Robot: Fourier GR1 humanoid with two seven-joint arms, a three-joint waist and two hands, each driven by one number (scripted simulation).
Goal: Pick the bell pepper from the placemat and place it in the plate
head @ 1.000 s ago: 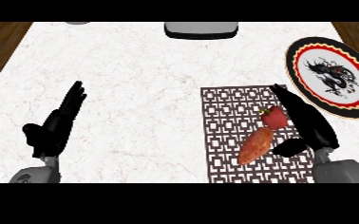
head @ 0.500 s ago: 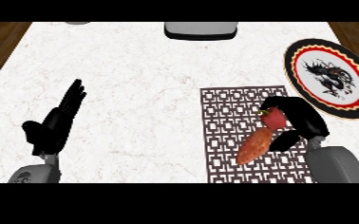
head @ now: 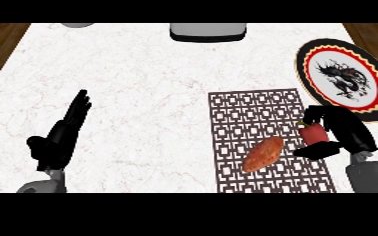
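Left hand [head: 60, 139] rests open at the lower left of the white marbled worktop [head: 148, 80], fingers straight. Right hand [head: 341, 130] has its fingers curled around the bell pepper [head: 315, 134], a small red item with a greenish stem end, at the right edge of the patterned placemat [head: 255, 115]. An orange-brown sweet potato [head: 263, 154] lies on the placemat beside it. Beyond stands the black-rimmed, dragon-patterned plate [head: 310, 55].
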